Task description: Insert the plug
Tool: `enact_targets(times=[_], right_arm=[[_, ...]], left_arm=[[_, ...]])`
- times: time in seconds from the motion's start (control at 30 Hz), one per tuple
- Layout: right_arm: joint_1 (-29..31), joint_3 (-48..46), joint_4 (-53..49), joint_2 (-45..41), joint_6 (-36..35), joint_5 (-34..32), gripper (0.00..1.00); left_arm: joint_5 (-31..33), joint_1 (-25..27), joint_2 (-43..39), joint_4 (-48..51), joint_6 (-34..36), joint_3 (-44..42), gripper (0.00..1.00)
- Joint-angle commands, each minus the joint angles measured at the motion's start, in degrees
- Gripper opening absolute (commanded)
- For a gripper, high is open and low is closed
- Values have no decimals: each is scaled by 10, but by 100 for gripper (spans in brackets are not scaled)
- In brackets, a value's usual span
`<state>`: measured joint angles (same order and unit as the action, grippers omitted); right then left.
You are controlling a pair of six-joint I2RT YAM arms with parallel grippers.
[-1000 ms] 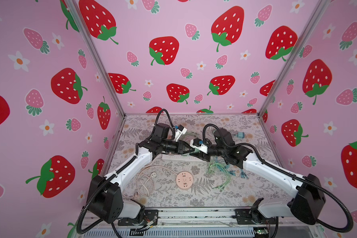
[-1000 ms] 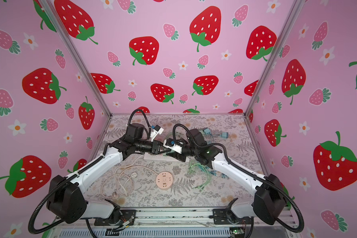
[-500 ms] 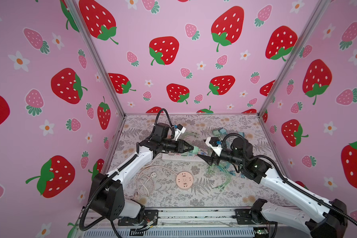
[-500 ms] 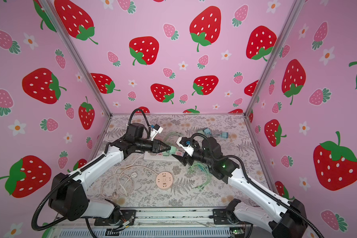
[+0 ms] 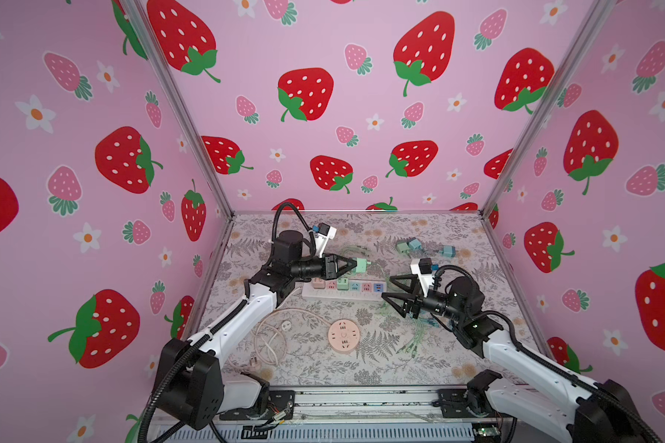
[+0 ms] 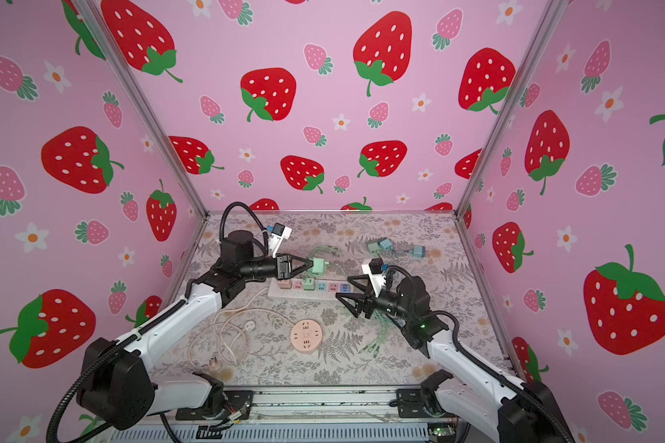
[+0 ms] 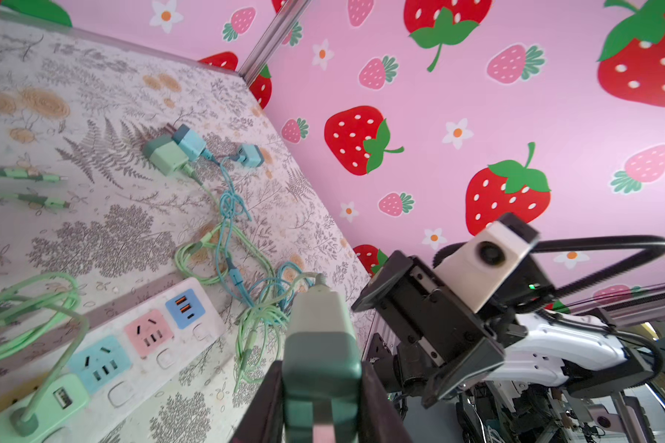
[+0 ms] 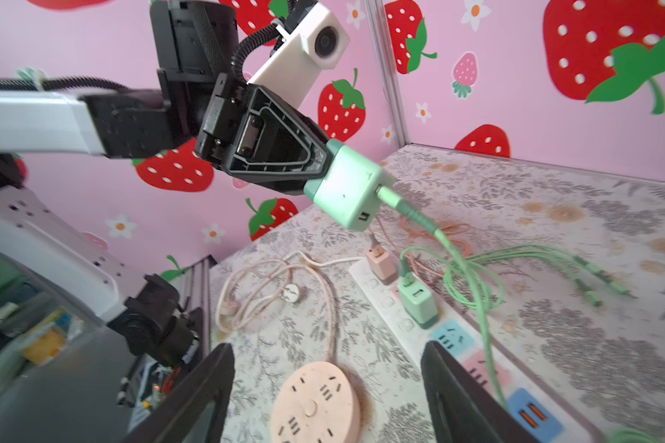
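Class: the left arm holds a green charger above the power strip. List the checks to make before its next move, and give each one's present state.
1. Grip: left gripper clamped on green charger: ok.
2. Free place on power strip: ok, blue socket and pink socket are empty.
3. Prongs facing the strip: cannot tell, hidden inside the grip.
4. The green cable off the free sockets: ok, it hangs clear of them.
5. Other arm: right gripper open, apart from the charger: ok.
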<state>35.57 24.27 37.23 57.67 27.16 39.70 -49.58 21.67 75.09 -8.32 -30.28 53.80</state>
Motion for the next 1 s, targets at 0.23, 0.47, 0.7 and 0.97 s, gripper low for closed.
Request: enact_targets(times=[0.23, 0.47, 0.7, 0.97], right_arm=[[-2, -5, 358, 119, 212, 74, 72], [-1, 19, 452, 178, 283, 86, 67], [11, 54, 460, 206, 292, 97, 65], [17, 95, 457, 233, 297, 103, 60]], left_arm=[[-53, -1, -33, -236, -66, -59, 0], [-60, 2, -62, -295, -72, -98, 0], [-70, 18, -80, -314, -56, -113, 0], [-66, 29, -84, -315, -46, -121, 0]])
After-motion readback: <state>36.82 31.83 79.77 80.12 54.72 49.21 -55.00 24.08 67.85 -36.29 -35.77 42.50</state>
